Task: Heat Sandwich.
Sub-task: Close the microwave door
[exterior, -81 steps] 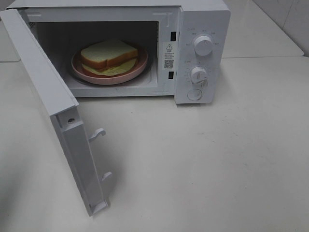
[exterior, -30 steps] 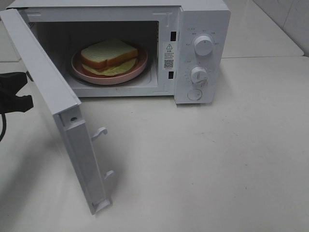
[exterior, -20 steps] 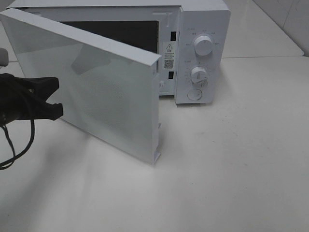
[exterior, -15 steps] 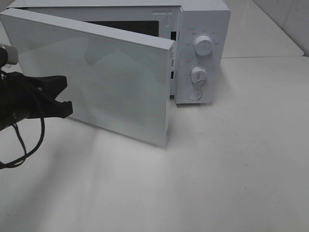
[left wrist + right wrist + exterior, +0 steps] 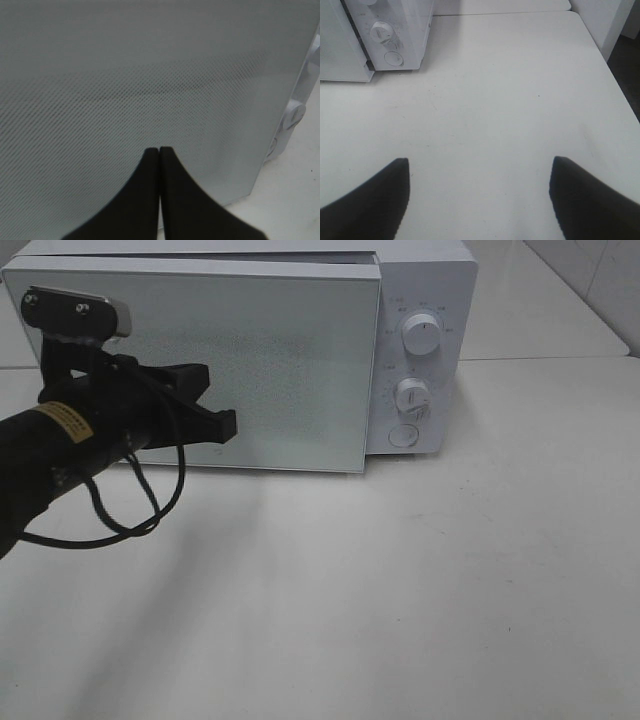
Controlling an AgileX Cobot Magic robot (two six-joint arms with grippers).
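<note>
- We keep the left gripper (image 5: 159, 150), jaws pressed together and holding nothing, flat against the microwave door (image 5: 290, 350). We push toward its 3 o'clock latch edge until it seats, since a thin gap shows along the top.
- The right gripper (image 5: 480, 162) hangs wide open and empty over the table (image 5: 510, 90).
- Earlier the door stood open with the sandwich on its plate inside; now the door hides it.
</note>
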